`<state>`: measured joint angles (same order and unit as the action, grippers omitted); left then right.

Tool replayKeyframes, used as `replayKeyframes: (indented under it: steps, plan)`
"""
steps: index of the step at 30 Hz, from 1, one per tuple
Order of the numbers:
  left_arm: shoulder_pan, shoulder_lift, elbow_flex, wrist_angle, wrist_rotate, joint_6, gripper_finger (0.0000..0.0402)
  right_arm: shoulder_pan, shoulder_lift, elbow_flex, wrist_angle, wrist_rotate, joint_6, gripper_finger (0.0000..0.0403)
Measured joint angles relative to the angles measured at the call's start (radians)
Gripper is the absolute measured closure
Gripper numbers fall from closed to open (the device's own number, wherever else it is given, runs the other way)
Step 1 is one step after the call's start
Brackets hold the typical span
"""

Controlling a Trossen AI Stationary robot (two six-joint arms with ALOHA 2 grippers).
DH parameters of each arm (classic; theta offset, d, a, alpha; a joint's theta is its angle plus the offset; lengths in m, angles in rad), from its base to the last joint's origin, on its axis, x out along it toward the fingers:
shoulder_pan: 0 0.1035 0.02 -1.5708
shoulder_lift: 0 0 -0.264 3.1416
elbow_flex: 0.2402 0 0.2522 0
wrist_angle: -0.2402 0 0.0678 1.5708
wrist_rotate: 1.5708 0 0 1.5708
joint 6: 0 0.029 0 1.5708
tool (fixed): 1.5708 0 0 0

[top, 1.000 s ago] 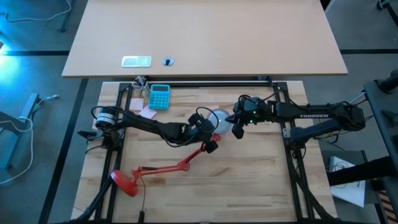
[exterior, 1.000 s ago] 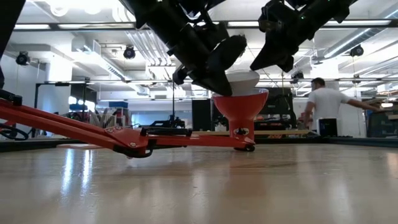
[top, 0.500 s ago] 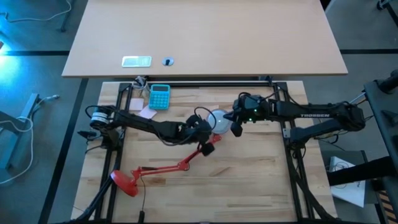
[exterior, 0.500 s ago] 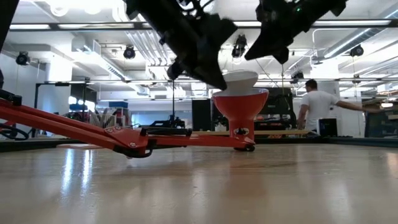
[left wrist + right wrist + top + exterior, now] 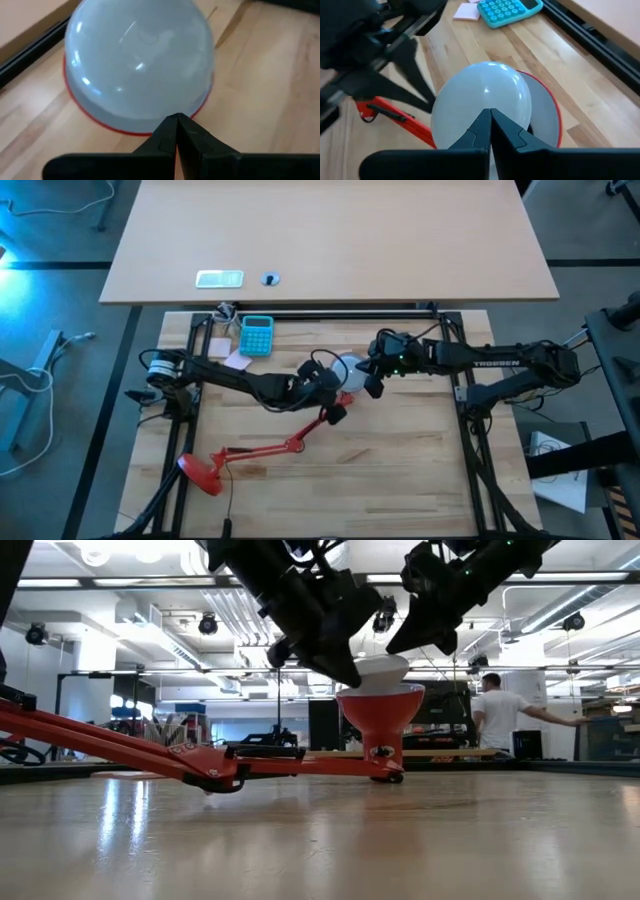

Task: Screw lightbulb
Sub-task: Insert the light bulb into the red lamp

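My left tool (image 5: 176, 131) and right tool (image 5: 490, 125), both pressed together, flank the lightbulb (image 5: 349, 367) seated in the red lamp shade (image 5: 380, 712).

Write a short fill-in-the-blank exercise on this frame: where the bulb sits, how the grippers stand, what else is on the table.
1. The lightbulb sits in the lamp's ____ shade.
2. The left gripper has its fingers ____.
3. The right gripper, beside the bulb, also has its fingers ____.
4. Behind the lamp lies a teal ____.

Missing words: red; shut; shut; calculator
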<state>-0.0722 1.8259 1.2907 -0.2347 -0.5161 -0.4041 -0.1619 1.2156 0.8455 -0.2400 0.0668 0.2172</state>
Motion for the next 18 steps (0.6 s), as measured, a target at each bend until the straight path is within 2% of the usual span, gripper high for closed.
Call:
replayKeyframes:
  steps: [9, 13, 18]
  plan:
    - [0.011, -0.017, 0.0, -0.05, -0.031, 0.002, 0.0401, 0.005, -0.049, 0.004, -0.032, -0.074, 0.058, 0.0403]
    - [-0.008, -0.018, -0.002, -0.047, -0.014, -0.032, 0.0401, -0.036, -0.075, 0.026, -0.018, 0.012, 0.016, 0.0403]
    - [-0.026, -0.015, -0.004, -0.031, 0.002, -0.06, 0.0401, -0.101, -0.031, 0.022, -0.027, 0.008, 0.013, 0.0403]
